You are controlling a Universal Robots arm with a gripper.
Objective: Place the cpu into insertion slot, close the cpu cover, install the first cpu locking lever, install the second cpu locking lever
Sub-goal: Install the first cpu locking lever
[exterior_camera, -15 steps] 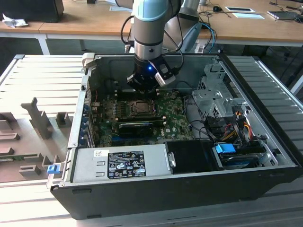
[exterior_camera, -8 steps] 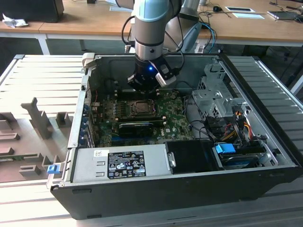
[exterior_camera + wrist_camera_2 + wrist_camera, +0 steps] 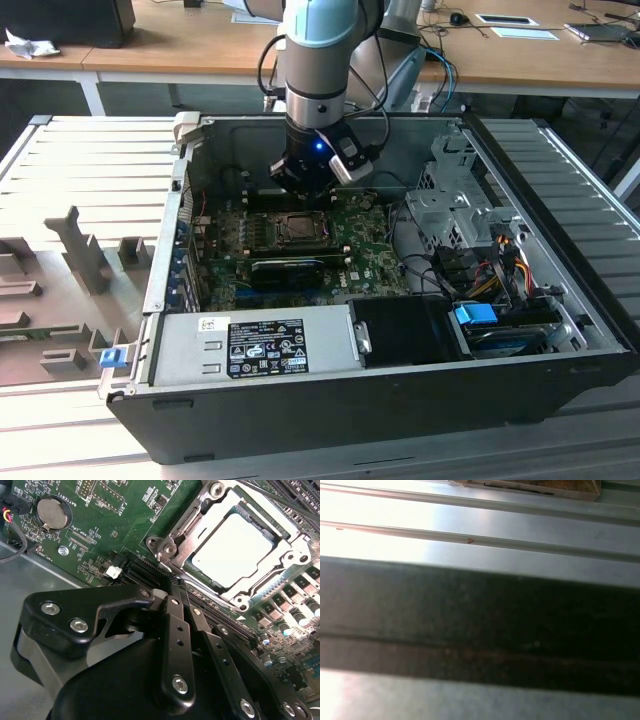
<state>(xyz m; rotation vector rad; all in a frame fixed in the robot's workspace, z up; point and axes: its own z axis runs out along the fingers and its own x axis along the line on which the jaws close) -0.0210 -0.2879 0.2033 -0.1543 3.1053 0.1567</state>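
In the second wrist view the cpu (image 3: 234,550) lies flat in the insertion slot (image 3: 297,228), its pale silver top showing through the window of the cpu cover (image 3: 294,547). The cover is folded down over it. A thin metal lever (image 3: 215,596) runs along the socket edge nearest my gripper (image 3: 176,587). The black fingers (image 3: 175,630) are pressed together with nothing visible between them, their tips right at that edge of the socket. In the exterior view the gripper (image 3: 303,195) hangs inside the open computer case, just behind the socket on the green board (image 3: 365,255).
A coin battery (image 3: 52,514) and black expansion slots (image 3: 142,570) sit close to the fingers. The power supply (image 3: 265,345) fills the case's front, with a drive cage (image 3: 450,205) and cables (image 3: 490,270) at the exterior view's right. Grey fixtures (image 3: 80,255) stand outside the case.
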